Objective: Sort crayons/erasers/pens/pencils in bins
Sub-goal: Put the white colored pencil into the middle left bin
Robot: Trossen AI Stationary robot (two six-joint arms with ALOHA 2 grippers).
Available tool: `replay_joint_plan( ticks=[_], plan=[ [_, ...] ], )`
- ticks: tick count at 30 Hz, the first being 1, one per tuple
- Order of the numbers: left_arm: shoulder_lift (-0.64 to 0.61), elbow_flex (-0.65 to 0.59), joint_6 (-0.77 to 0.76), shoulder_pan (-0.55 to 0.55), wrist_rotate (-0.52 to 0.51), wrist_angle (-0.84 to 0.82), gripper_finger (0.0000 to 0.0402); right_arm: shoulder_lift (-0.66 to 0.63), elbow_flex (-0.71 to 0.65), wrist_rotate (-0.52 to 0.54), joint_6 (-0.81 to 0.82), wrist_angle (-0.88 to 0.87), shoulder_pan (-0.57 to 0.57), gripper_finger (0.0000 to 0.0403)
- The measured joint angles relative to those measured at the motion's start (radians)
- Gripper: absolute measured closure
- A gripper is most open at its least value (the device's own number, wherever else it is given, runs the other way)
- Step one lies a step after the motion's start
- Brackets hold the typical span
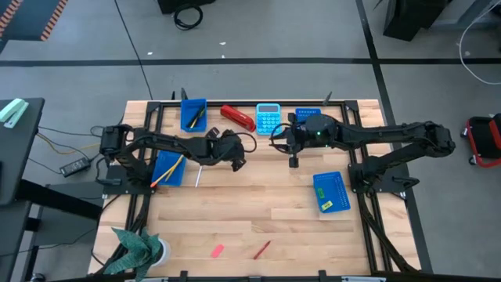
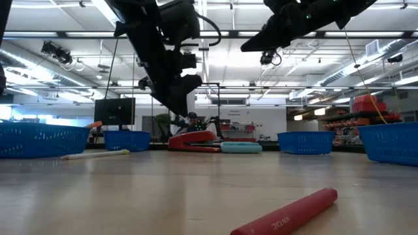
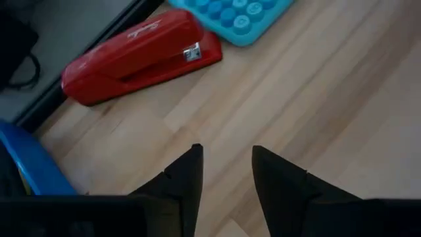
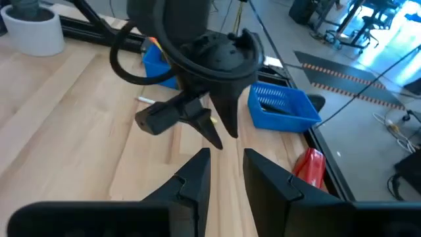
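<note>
1. White pencil (image 1: 197,177): lies on the table just behind and below the left gripper (image 3: 225,172), beside the blue bin (image 1: 167,169) of pencils.
2. Left gripper: fingers apart, nothing between them, raised above bare table.
3. Right gripper (image 4: 225,172): fingers apart, empty, waiting opposite.
4. Step in hand, judged: fetching a loose item.
5. Next move calls for lowering astride the pencil, then closing.

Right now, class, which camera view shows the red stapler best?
The left wrist view: the red stapler fills much of the frame, close up, with its whole length visible. The high view shows it small beside the calculator. The low view shows only its side, far off. The right wrist view catches just one end.
</note>
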Motion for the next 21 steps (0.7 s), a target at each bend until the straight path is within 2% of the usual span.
replay_joint_plan(
  ticks=[5,10,15,21],
  plan=[
    [0.001,-0.013,-0.037,-0.018,0.054,-0.072,0.0263,-0.019,0.0,0.0,0.002,-0.023,0.001,0.0306],
    [-0.003,-0.006,0.014,0.0,0.061,-0.071,0.0252,0.003,0.0,0.002,-0.07,-0.019,-0.001,0.0306],
    [-0.003,0.042,0.019,0.043,0.055,-0.07,0.0239,0.026,0.001,0.006,-0.15,-0.016,-0.012,0.0306],
    [-0.003,0.122,0.133,0.1,0.055,-0.066,0.0234,0.027,0.001,0.045,-0.183,-0.019,-0.069,0.0306]
  ],
)
